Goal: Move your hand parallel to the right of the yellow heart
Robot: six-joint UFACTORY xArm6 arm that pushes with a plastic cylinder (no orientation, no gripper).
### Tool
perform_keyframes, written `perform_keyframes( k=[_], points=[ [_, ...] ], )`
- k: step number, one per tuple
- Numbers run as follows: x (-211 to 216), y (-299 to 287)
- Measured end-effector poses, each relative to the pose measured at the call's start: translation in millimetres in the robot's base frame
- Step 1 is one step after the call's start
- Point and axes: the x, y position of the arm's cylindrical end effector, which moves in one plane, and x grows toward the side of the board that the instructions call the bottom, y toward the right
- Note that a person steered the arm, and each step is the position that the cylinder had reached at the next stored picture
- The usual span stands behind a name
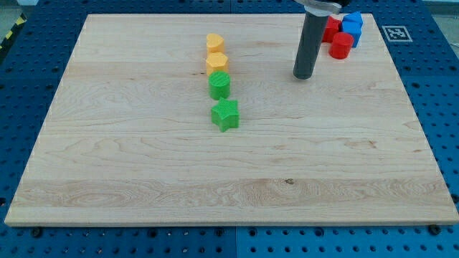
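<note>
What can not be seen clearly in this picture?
- Red blocks, camera view: the rod covers part of the group, so their number and shapes are unclear.
- Blue blocks: packed against the red ones near the view's top; shapes unclear.
- Rod: cut off by the view's top edge; only its lower part shows, right of the yellow blocks.
- Upper yellow block: too small to confirm the heart.

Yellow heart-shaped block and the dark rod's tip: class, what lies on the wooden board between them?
Nothing: in the camera view, only bare wooden board separates the yellow heart-shaped block from my tip, which stands to the view's right of it.
</note>
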Motion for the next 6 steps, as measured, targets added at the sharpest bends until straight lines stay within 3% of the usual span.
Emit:
perform_keyframes(
  k=[6],
  points=[
    [-51, 0]
  ],
)
